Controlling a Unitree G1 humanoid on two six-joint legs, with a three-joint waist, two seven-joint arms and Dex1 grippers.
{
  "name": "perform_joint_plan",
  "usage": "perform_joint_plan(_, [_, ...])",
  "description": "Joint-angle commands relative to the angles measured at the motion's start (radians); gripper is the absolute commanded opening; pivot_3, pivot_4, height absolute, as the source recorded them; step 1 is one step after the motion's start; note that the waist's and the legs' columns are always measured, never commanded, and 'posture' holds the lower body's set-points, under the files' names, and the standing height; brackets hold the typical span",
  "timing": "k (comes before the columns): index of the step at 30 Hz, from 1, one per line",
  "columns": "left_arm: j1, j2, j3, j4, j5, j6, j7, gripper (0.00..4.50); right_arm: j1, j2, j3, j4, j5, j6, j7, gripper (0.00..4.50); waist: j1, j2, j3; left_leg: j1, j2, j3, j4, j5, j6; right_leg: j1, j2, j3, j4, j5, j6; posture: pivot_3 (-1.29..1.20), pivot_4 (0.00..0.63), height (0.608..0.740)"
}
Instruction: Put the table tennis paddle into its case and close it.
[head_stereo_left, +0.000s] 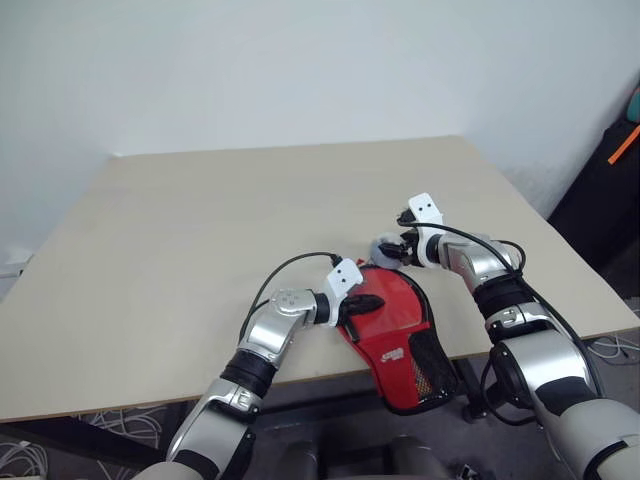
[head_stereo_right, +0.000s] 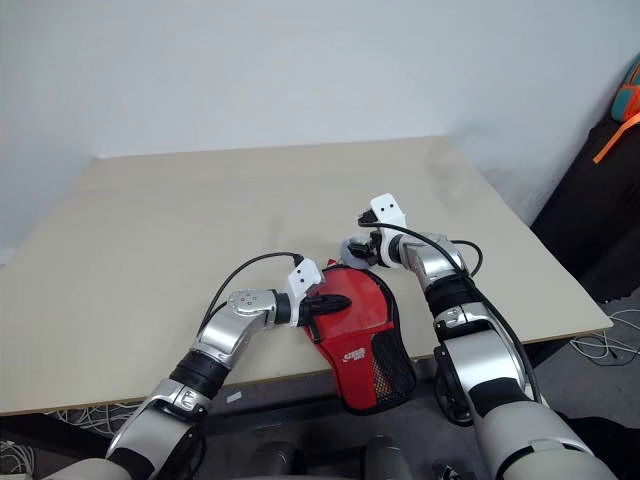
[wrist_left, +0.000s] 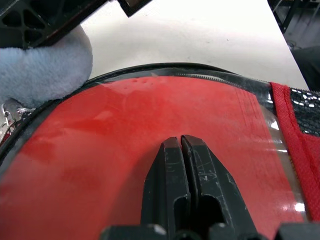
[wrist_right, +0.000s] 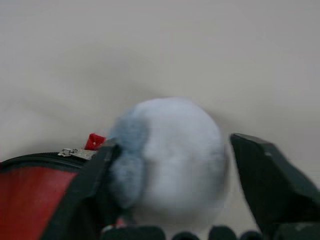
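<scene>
The case (head_stereo_left: 395, 320) lies red side up at the table's front edge, its black mesh end hanging past the edge. My left gripper (wrist_left: 180, 142) is shut, its tips pressed on the clear plastic window. At the case's far rim a pale grey-white wad (wrist_right: 170, 150) sits beside the metal zip pull (wrist_right: 75, 153). My right gripper (head_stereo_left: 390, 250) is open around the wad, one finger against it and the other a hair off. The table tennis paddle is in the case, its red face showing through the window.
The light wooden table (head_stereo_left: 200, 220) stretches back and to the left. A dark object with an orange strap (head_stereo_left: 622, 145) stands off its right side. Cables (head_stereo_left: 30, 455) lie on the floor below the front edge.
</scene>
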Motion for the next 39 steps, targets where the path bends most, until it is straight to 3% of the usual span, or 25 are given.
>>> perform_joint_plan(1, [0.012,0.02,-0.02,0.038,0.031,0.006,-0.007,0.0,0.003,-0.001,0.003,-0.008,-0.022,0.007,0.005,1.77,0.0,0.001,0.0,0.0,0.0,0.0,0.0,0.0,0.0,0.0,0.0,0.0,0.0,0.0,0.0,0.0,0.0,0.74])
perform_joint_plan(6, [0.018,0.028,-0.022,0.03,0.033,0.011,-0.017,0.0,0.007,0.001,0.015,-0.02,-0.028,0.017,0.024,0.25,-0.001,0.002,-0.001,0.0,0.0,0.0,0.0,0.0,0.0,0.0,0.0,0.0,0.0,0.0,0.0,0.0,0.0,0.74])
perform_joint_plan(8, [0.015,0.029,-0.02,0.039,0.033,0.013,-0.019,0.0,0.006,-0.013,0.033,-0.028,-0.046,0.016,0.044,0.05,-0.001,0.002,-0.002,0.0,0.0,0.0,0.0,0.0,0.0,0.0,0.0,0.0,0.0,0.0,0.0,0.0,0.0,0.74])
perform_joint_plan(19, [0.002,0.024,-0.022,0.084,0.039,-0.011,-0.032,0.0,-0.032,-0.117,0.057,-0.065,-0.109,-0.03,0.088,0.05,0.001,0.003,-0.002,0.0,0.0,0.0,0.0,0.0,0.0,0.0,0.0,0.0,0.0,0.0,0.0,0.0,0.0,0.74])
perform_joint_plan(33, [-0.008,-0.025,-0.005,0.248,0.061,-0.17,0.029,0.0,-0.002,-0.216,0.046,-0.173,-0.112,0.004,0.126,0.05,0.01,0.005,-0.003,0.0,-0.001,0.0,0.001,0.0,0.0,0.001,-0.001,0.0,0.0,-0.001,0.001,0.0,0.0,0.74])
perform_joint_plan(39, [-0.02,-0.041,-0.015,0.291,0.069,-0.156,0.002,0.0,0.013,-0.235,0.043,-0.222,-0.105,0.036,0.136,0.05,0.01,0.006,-0.004,0.007,-0.002,-0.001,0.001,0.0,0.001,0.009,-0.001,-0.001,-0.001,-0.004,0.005,0.0,0.0,0.74])
